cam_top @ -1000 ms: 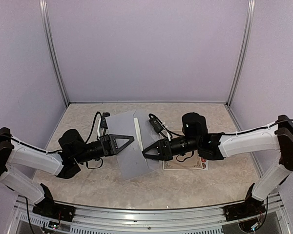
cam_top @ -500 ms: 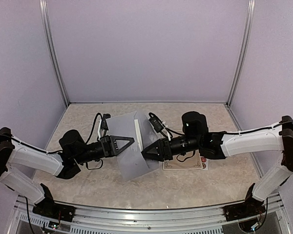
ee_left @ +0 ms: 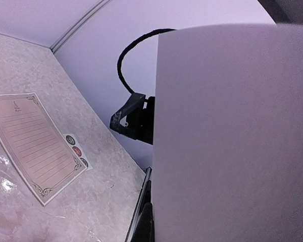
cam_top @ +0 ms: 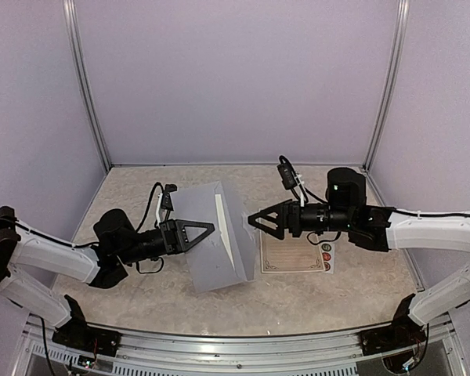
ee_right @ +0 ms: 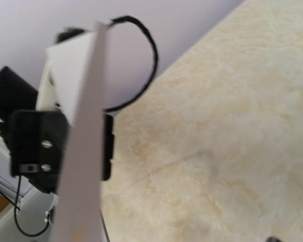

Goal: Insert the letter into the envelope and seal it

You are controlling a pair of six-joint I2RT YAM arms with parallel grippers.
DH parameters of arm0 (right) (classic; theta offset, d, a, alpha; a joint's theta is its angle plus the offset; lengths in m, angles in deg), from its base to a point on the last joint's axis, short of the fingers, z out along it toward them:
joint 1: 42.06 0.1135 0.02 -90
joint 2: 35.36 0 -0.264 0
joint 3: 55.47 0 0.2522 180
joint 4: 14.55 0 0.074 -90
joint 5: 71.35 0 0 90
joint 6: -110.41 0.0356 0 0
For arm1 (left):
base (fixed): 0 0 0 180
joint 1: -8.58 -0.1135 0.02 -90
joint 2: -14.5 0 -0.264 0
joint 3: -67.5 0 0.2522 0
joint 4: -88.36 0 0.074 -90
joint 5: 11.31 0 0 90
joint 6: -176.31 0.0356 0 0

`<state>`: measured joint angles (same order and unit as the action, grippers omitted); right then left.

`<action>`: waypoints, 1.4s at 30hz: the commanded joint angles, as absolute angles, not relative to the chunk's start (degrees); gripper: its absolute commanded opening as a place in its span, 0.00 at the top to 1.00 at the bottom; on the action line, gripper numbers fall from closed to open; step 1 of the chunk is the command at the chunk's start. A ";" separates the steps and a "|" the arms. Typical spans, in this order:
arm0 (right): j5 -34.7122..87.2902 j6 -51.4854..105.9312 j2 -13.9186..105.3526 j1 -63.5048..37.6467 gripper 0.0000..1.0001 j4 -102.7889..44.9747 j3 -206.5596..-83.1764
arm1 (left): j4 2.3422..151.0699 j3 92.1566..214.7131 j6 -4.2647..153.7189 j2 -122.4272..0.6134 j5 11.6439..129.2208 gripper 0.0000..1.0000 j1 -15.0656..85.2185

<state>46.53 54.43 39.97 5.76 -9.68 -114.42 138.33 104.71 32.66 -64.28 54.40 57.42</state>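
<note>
The grey-blue envelope (cam_top: 219, 262) hangs tilted above the table, and my left gripper (cam_top: 211, 228) is shut on its left side. In the left wrist view the envelope (ee_left: 232, 136) fills the right half, with one dark finger (ee_left: 147, 222) against its edge. My right gripper (cam_top: 258, 222) stands open just right of the envelope, touching nothing. Its wrist view shows the envelope (ee_right: 83, 156) edge-on, with the left gripper's black body (ee_right: 38, 146) behind it. The letter (cam_top: 291, 254), a cream sheet with a dark ornate border, lies flat on the table under the right arm; the letter (ee_left: 30, 146) also shows in the left wrist view.
A small white strip with round stickers (cam_top: 327, 256) lies against the letter's right edge, and the stickers (ee_left: 76, 151) show in the left wrist view too. Lilac walls with metal corner posts (cam_top: 90, 102) enclose the marble table (cam_top: 141, 294) on three sides.
My right gripper has opened, let go of the envelope and drawn back to the right. The envelope has tilted more upright in the left gripper, and the right gripper's move has uncovered more of the letter.
</note>
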 commanded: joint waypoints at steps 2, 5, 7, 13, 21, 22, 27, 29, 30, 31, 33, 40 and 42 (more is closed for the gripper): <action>49.06 54.09 43.44 5.62 0.08 -10.55 -115.27 | 138.67 104.73 33.23 -63.70 53.06 1.00 57.18; 53.39 53.53 46.59 6.81 0.24 -9.60 -117.25 | 137.90 104.88 33.19 -64.11 53.48 1.00 56.92; 52.55 53.03 47.93 7.62 0.53 -10.30 -118.79 | 136.00 105.34 33.34 -64.52 54.10 0.99 56.77; 44.07 57.26 54.57 7.66 1.00 -11.03 -122.14 | 121.02 104.99 34.28 -62.39 60.95 0.63 52.76; 40.91 60.25 70.36 7.56 1.00 -11.67 -131.13 | 81.29 107.71 38.05 -46.59 88.83 0.22 50.59; 40.24 59.55 72.32 7.64 0.96 -13.42 -133.25 | 78.87 108.01 38.22 -44.68 91.07 0.21 50.41; 32.81 54.74 74.86 7.15 0.25 -23.75 -138.38 | 79.23 110.14 39.74 -42.31 91.14 0.19 50.79; 30.02 53.16 72.25 5.90 0.20 -26.17 -137.21 | 81.89 112.15 40.25 -44.98 90.08 0.20 52.35; 28.99 52.63 70.76 4.87 0.20 -27.14 -136.06 | 83.49 113.49 40.59 -46.71 89.51 0.20 53.34; 28.53 52.09 69.00 3.40 0.20 -27.83 -134.75 | 85.12 114.91 40.80 -50.13 88.70 0.21 54.57; 28.42 50.82 65.74 0.04 0.19 -29.56 -131.41 | 88.87 118.21 40.95 -55.98 85.39 0.22 56.11; 32.78 44.73 59.51 -15.75 0.19 -33.48 -123.06 | 95.86 134.28 41.15 -79.81 74.64 0.29 59.23; 35.85 42.99 59.49 -20.27 0.19 -33.32 -121.97 | 96.11 138.92 41.16 -85.68 72.74 0.30 59.46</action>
<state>31.58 47.94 60.47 -13.72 -29.79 -125.05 92.32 131.57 40.07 -77.46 79.14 58.57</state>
